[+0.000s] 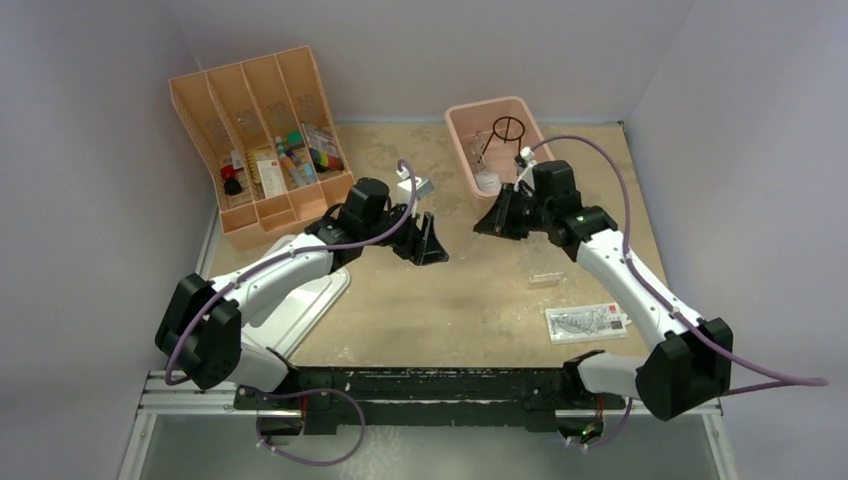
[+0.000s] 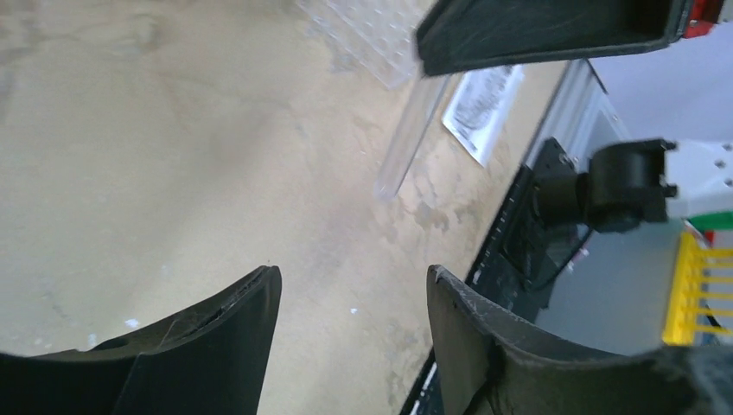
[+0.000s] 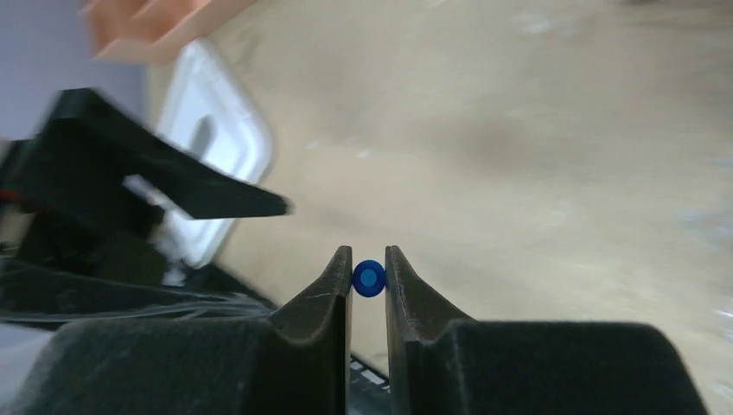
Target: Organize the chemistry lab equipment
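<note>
Both arms are reaching out over the middle of the table (image 1: 420, 320), elbows bent and wrists turned inward. That puts the two grippers nose to nose, close but not touching. The right gripper (image 3: 367, 253) has its fingers pinched nearly together on the blue-capped test tube, with the blue end sitting right between them. From the left wrist view you can see the clear tube sticking out of that gripper and slanting down toward the tabletop (can't tell if the tip actually touches). The left gripper (image 2: 353, 273) is spread wide with nothing in it, hanging over bare table. Past the tube, the clear well rack (image 2: 372, 35) and the clear packet (image 2: 484, 99) lie flat on the table. The black wire ring tripod (image 1: 510, 128) is in the pink tub (image 1: 484, 104) at the back
</note>
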Tool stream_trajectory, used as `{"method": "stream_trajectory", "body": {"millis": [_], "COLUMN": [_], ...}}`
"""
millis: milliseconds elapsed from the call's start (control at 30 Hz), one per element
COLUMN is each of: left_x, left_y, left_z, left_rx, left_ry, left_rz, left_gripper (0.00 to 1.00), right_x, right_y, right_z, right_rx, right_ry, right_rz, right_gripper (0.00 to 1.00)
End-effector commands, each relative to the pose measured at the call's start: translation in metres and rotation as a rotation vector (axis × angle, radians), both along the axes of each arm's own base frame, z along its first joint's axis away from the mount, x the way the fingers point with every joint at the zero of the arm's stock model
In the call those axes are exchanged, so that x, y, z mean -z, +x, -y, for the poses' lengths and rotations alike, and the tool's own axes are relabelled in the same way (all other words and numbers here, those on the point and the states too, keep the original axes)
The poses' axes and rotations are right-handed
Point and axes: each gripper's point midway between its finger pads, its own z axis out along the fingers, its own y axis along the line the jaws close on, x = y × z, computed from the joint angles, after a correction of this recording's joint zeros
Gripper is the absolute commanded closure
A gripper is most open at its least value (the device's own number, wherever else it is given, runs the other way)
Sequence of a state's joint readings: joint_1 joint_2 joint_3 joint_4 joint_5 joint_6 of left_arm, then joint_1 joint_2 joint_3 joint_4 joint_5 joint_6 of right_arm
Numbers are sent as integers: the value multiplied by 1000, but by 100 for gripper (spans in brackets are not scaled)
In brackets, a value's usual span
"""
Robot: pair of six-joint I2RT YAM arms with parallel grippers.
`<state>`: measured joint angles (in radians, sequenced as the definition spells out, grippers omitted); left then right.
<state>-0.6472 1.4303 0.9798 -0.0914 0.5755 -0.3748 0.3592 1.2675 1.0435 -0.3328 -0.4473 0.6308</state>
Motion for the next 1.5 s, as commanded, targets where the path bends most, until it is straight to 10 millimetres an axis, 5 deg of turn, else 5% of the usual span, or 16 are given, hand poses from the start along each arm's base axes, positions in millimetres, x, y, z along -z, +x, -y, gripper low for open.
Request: {"method": "stream_trajectory", "body": {"millis": [0,233,433,1467], "left_x": [-19,-7,-2,-1], "left_y": [34,39,39,33], "left_z": [-13,-19,-19,-21], "left_rx": [-176,-211,-211,-207], "left_ry": [-23,9,18,34], "left_rz": [66,38,27,-11], "left_gripper": [38,37,37,37], "right_x": [2,-3,7,61], "right_y": [15,18,23,69], "right_z": [86,159,190,222], "right_rx": [257,534,656,925], "right_ry": [-411,-672,-814,-704], "right_rz": [123,223,254,250], "right_gripper": [88,87,87,85]}}
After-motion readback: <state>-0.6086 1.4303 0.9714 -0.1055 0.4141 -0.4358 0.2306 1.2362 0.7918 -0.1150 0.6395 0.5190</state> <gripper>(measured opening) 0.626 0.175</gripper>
